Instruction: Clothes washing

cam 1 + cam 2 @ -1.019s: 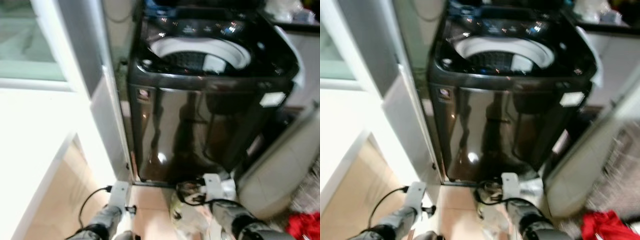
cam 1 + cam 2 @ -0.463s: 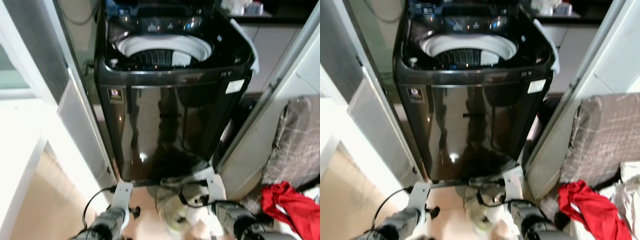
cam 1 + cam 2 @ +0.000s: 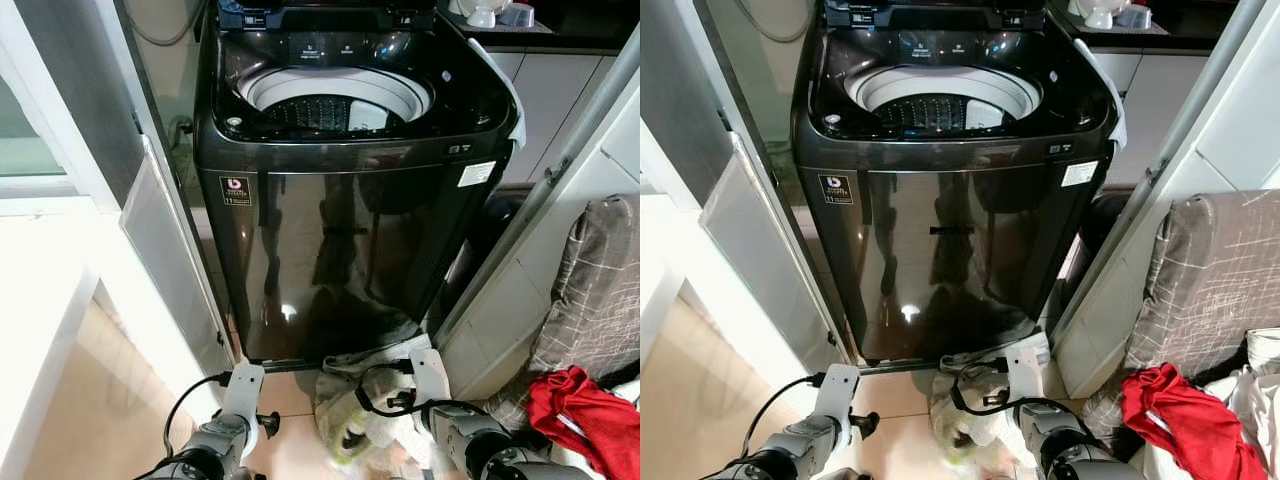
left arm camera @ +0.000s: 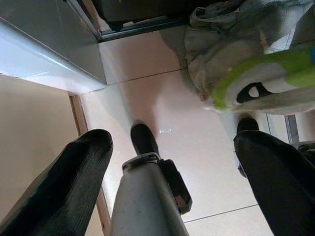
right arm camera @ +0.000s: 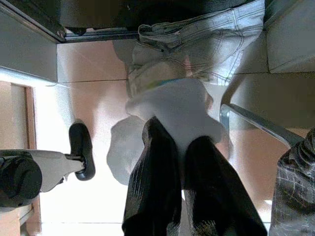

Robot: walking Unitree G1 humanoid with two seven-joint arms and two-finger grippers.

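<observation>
- The right gripper (image 5: 179, 162) hangs low, near the floor in front of the washing machine (image 3: 350, 190), its two black fingers pinched together on a bundle of clothes (image 5: 172, 105): white cloth at the pads, with pale denim hanging beyond it toward the machine's base.
- The left gripper (image 4: 172, 147) is spread wide with nothing between its fingers, pointing down at the tiled floor (image 4: 147, 98) just left of the bundle.
- The machine's lid is up and the drum opening (image 3: 335, 100) sits high and far from the bundle, so the whole lift is judged not yet made.
- Risk: the grip looks to hold only the white part. The denim and the green-and-white piece (image 4: 266, 81) dangle loose and could slide free on the way up, dropping back onto the floor.
- Risk: trailing cloth could drag up the glossy front panel or catch on the machine's near top edge, pulling the bundle from the fingers.
- Risk: the gap is tight, with a white panel (image 3: 165, 250) on the left and a cabinet edge (image 3: 545, 200) on the right; a swinging arm could strike either.
- The red garment (image 3: 585, 415) lies well to the right, apart from the bundle, and is easy to leave behind.
</observation>
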